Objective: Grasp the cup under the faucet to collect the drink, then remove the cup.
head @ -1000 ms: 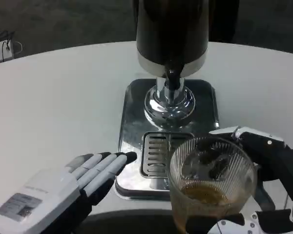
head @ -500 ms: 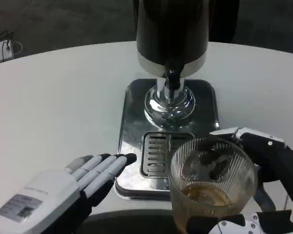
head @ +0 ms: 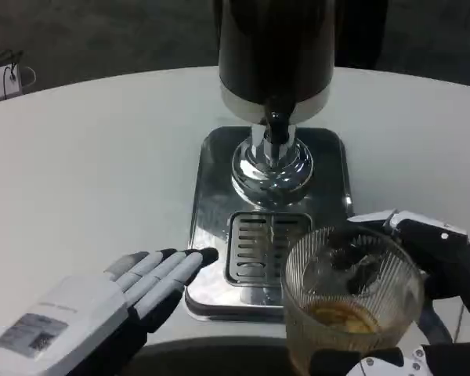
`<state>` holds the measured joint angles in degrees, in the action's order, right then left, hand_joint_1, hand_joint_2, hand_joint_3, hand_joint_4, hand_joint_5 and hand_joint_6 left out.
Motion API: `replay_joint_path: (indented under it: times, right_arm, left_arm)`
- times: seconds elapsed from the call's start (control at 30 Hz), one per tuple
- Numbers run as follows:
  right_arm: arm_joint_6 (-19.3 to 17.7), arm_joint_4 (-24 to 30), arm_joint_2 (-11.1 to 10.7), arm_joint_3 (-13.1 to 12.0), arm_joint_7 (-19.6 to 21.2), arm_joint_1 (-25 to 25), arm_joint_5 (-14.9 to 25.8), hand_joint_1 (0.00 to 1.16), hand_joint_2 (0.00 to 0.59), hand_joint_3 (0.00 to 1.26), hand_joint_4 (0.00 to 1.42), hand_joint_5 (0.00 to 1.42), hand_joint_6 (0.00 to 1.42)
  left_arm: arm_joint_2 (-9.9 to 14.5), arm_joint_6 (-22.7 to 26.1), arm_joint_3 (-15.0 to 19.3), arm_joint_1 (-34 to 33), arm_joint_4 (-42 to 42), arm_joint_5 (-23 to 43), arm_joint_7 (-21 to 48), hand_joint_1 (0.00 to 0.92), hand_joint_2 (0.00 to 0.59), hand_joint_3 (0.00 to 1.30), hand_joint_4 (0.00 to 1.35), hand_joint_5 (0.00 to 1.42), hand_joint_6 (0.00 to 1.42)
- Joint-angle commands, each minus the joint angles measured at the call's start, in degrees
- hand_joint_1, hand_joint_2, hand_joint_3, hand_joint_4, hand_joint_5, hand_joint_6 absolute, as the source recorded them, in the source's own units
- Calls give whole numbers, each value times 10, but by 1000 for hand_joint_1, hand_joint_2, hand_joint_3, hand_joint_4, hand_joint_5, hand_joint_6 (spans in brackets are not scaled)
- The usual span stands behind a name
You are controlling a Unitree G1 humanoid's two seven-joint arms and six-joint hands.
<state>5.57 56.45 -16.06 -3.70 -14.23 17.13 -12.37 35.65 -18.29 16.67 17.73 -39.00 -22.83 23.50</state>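
Clear ribbed glass cup (head: 352,301) sits at about 5 o'clock in the head view, low right, with brown drink pooled in its bottom. The right hand (head: 435,301) holds it: black and white fingers (head: 423,243) wrap round the far and right side of the cup, and another finger part shows under it at the bottom edge. Cup is off the grate, just at the near right corner of the steel drip tray (head: 211,204), overlapping that corner in the view; whether it touches the table can't be told. Dispenser (head: 276,55), dark body with a silver band, stands at 12 o'clock on a chrome pedestal (head: 271,168), black faucet (head: 276,128) pointing down over the slotted grate (head: 258,254). Cup is at 5 o'clock from the faucet, not beneath it. Left hand (head: 102,309) is held flat at 7 o'clock above the white table (head: 86,172), holding nothing, fingers straight and pressed side by side, tips at the left near edge of the tray in the view, touching it or not, can't tell. A white power strip (head: 1,81) sits at 10 o'clock at the far left edge.
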Motion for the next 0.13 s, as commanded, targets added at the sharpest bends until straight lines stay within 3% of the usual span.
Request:
replay_joint_path:
  times: [0.03,0.13]
  right_arm:
    - [-21,13,5,-4,4,-4,14,972,132,1061,1224,1356,1424]
    - [-21,11,4,-5,3,-7,16,972,132,1061,1224,1356,1424]
  left_arm:
    - [0,6,-3,4,-6,6,10,0,59,0,0,0,0]
    - [0,7,-2,4,-6,7,11,0,59,0,0,0,0]
